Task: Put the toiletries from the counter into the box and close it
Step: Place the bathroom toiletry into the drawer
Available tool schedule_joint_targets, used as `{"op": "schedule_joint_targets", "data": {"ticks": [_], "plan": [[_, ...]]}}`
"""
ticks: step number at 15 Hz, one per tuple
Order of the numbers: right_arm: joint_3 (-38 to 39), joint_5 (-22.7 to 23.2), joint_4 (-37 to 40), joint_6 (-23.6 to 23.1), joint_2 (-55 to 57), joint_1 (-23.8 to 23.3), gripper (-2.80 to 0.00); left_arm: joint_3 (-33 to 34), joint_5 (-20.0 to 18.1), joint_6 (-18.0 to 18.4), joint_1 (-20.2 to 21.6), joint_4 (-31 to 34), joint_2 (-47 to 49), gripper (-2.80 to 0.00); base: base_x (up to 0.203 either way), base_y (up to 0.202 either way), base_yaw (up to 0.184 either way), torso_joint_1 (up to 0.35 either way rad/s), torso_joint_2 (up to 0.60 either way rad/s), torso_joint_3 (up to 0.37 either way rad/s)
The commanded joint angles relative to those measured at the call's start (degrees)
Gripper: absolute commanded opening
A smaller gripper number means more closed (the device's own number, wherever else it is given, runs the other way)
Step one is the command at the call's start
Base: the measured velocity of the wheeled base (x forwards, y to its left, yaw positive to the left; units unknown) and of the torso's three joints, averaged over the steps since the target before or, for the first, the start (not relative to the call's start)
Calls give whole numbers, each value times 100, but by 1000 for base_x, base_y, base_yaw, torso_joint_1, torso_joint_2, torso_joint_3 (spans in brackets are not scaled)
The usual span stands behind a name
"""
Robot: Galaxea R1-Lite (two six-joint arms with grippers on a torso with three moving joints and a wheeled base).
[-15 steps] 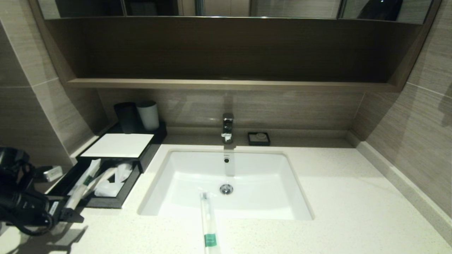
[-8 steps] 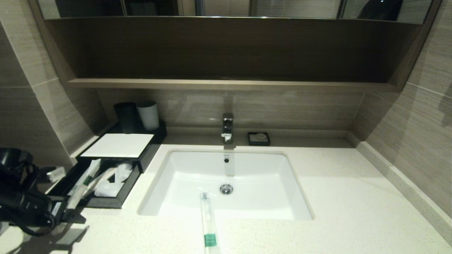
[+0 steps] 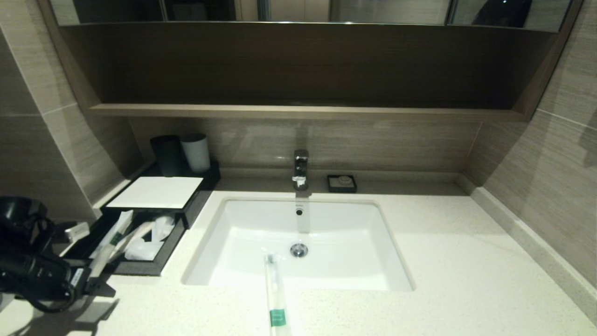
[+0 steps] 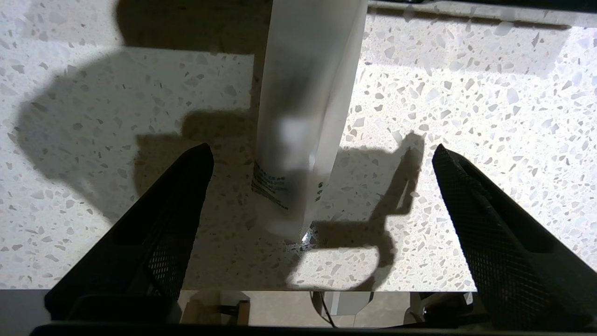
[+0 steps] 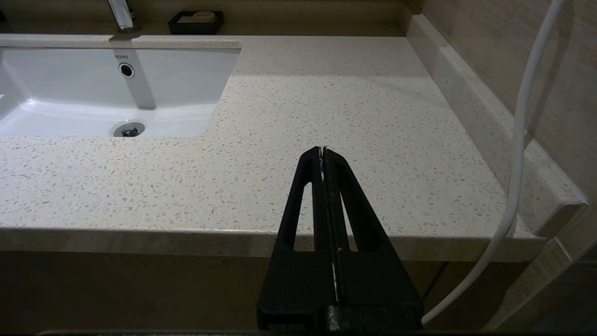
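The black box [image 3: 156, 192] with a white top stands at the counter's [image 3: 443, 261] back left, its drawer [image 3: 140, 268] pulled out. Wrapped toiletries lie in the drawer; one long stick [image 3: 100, 263] juts over the drawer's front wall. My left gripper [image 3: 100, 285] sits at that end, open. In the left wrist view the stick [image 4: 303, 116] lies between the spread fingers [image 4: 186, 210], its end on the counter, touching neither. Another stick with a green band [image 3: 276, 298] lies across the sink's front rim. My right gripper [image 5: 322, 150] is shut and empty at the counter's front right edge.
A white sink [image 3: 336, 233] with a tap [image 3: 301, 169] takes up the middle. Black and white cups [image 3: 182, 153] stand behind the box. A small black soap dish [image 3: 342, 183] sits right of the tap. A white cable [image 5: 522, 140] hangs by the right wall.
My left arm has crept slightly to the right, along the counter's front. The sticks, the drawer and the right arm have not moved.
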Motion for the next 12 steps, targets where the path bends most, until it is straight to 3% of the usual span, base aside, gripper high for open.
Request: {"op": "schedule_joint_targets", "data": {"ticks": [1, 2, 3, 12], "plan": [[9, 2, -4, -2, 0, 1, -280, -4, -9, 4, -1, 12, 23, 0, 0, 0, 0, 0, 0, 0], [9, 2, -4, -2, 0, 1, -280, -4, -9, 4, -1, 12, 23, 0, 0, 0, 0, 0, 0, 0], [9, 2, -4, -2, 0, 1, -280, -4, -9, 4, -1, 12, 23, -280, 0, 0, 0, 0, 0, 0], [9, 2, -4, -2, 0, 1, -280, -48, -9, 4, 7, 12, 8, -280, 0, 0, 0, 0, 0, 0]]}}
